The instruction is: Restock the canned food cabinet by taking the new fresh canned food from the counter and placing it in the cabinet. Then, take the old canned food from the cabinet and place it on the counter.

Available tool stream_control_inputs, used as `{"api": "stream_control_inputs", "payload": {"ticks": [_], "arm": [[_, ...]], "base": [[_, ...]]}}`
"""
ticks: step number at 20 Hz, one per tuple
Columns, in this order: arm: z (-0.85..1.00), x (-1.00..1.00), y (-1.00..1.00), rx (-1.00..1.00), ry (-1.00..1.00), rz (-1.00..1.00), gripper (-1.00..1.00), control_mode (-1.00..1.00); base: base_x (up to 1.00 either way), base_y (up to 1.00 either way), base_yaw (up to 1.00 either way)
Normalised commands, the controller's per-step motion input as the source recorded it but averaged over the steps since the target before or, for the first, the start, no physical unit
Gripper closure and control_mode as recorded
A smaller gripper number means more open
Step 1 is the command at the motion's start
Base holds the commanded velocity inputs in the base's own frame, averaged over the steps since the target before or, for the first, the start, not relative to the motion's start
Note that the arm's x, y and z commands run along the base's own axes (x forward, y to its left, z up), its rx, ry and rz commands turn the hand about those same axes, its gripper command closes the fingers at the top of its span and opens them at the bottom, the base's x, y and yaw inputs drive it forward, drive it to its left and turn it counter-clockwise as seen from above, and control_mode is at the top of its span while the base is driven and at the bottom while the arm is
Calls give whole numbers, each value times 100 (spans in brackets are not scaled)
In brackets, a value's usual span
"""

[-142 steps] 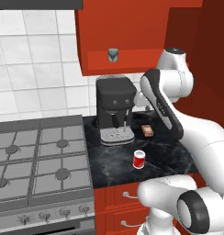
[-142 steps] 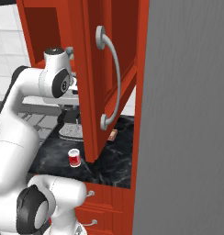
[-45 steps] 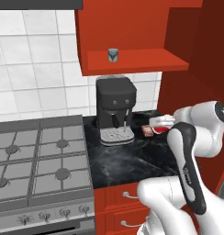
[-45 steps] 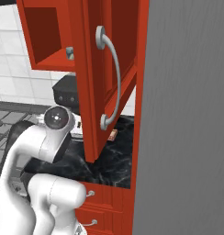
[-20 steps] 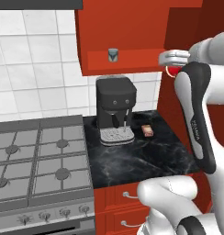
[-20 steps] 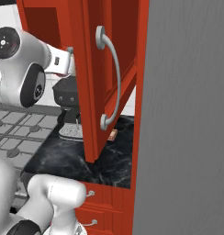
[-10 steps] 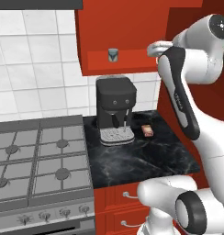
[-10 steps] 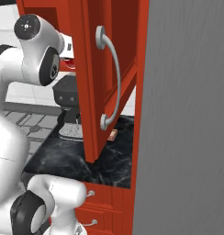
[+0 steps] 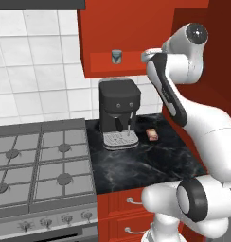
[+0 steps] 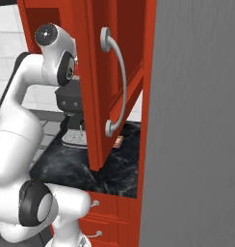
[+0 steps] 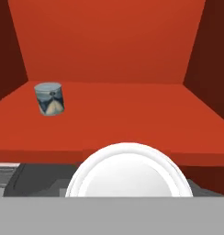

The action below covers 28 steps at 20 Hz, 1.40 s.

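Claw raised at the cabinet shelf — grip state unclear (old can upright inside).

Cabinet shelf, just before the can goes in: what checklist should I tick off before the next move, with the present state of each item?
1. Cabinet door swung open: ok.
2. Bare landing spot on the shelf floor, middle and right: ok.
3. Old can out of the way, upright at the shelf's left: ok.
4. End effector level with the shelf's front edge: ok.
5. New can in hand: a pale round top sits at the bottom of the hand view, probably the can; firmness of grip: cannot tell.
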Motion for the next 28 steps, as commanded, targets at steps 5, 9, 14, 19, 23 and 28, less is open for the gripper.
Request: {"api": "stream_control_inputs", "payload": {"ticks": [5,9,14,19,23,28], "arm": [[-9,76,0,-2,0,0,100,-100],[0,64,-2,0,7,0,100,-100],[0,51,-10,0,14,0,100,-100],[-3,52,-11,0,9,0,100,-100],[-3,20,-8,0,1,0,-100,-100],[-3,13,0,0,-2,0,-100,-100]], "base": [[0,0,0],[0,0,0],[0,0,0],[0,0,0],[0,0,0],[0,0,0]]}}
